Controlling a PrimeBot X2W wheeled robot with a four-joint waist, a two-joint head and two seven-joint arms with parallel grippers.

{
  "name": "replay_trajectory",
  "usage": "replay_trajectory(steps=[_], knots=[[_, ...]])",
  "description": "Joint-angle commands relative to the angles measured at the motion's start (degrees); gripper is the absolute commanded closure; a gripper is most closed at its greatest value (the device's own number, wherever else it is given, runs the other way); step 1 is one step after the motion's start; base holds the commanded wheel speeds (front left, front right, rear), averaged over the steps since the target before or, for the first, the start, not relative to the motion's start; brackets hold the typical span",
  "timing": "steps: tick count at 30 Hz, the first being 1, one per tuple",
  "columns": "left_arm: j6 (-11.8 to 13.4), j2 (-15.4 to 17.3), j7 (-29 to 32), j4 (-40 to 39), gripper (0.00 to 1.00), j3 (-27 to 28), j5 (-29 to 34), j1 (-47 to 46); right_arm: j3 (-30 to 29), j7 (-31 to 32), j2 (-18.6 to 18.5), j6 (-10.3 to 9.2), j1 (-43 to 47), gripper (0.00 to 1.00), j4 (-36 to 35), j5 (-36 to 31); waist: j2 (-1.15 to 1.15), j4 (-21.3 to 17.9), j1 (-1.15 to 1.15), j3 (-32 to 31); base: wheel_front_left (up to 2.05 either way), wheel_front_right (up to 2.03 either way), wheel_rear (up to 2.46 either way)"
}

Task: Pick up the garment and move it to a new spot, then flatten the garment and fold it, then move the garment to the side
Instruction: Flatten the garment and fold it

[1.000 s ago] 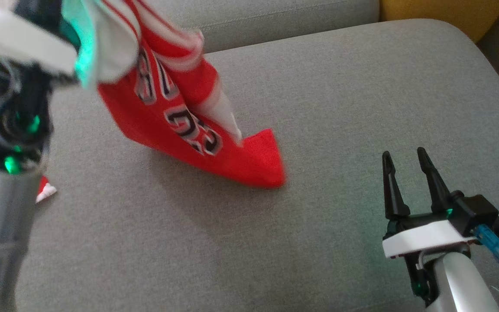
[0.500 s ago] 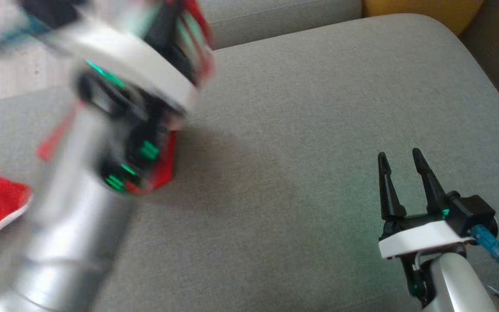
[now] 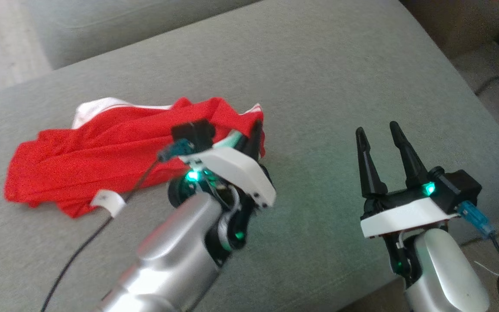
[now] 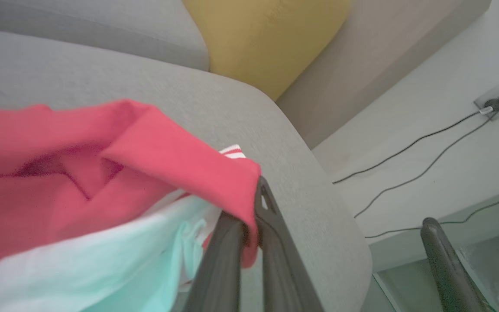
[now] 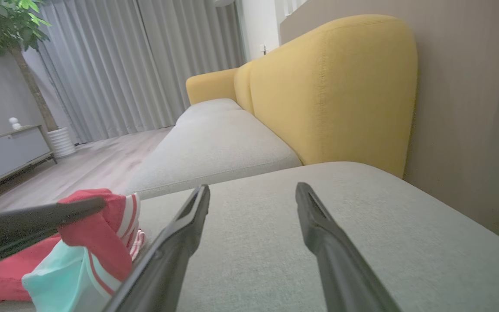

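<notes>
One red garment (image 3: 102,151), white-trimmed, lies crumpled on the grey sofa cushion (image 3: 319,86), left of centre in the head view. It looks light, soft and floppy (a jersey, I'd guess), best pinched at a hem or corner. Of two grippers, the left gripper (image 4: 258,190) has its fingers clamped on the cloth's right edge; the right gripper (image 3: 376,126), lower right, holds its fingers wide and empty.
</notes>
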Motion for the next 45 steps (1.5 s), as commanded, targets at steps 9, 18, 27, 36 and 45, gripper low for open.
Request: replay_trajectory(steps=[9, 18, 27, 36, 45], knots=[[0.1, -0.1, -11.0, -2.9, 0.00, -10.2, -13.9, -6.5, 0.7, -0.4, -0.2, 0.44, -1.1, 0.00, -1.2, -0.3, 0.00, -2.0, 0.00, 1.3, 0.00, 0.00, 0.00], [1.2, 0.5, -15.7, 1.9, 0.00, -17.4, -13.9, -13.3, -0.5, -0.4, -0.2, 0.44, -0.6, 0.00, -2.0, -0.6, 0.00, 1.3, 0.00, 1.1, 0.00, 0.00, 0.00], [0.2, 10.5, -9.3, -0.7, 0.00, -23.9, -11.7, -7.5, -2.5, -0.4, -0.2, 0.44, 1.9, 0.00, -2.4, -0.9, 0.00, 4.5, 0.00, 0.2, 0.00, 0.00, 0.00], [4.6, 18.0, -13.8, -5.1, 0.00, -24.4, -6.8, -3.6, -2.2, -0.4, -0.2, 0.44, 2.3, 0.00, -3.0, -1.4, 0.00, 4.3, 0.00, -0.2, 0.00, 0.00, 0.00], [3.5, 14.9, -6.7, -9.0, 0.00, -26.1, -2.6, -1.2, -3.0, -0.4, -0.2, 0.44, 1.2, 0.00, -4.1, -1.8, 0.00, 3.5, 0.00, 2.2, 0.00, 0.00, 0.00]])
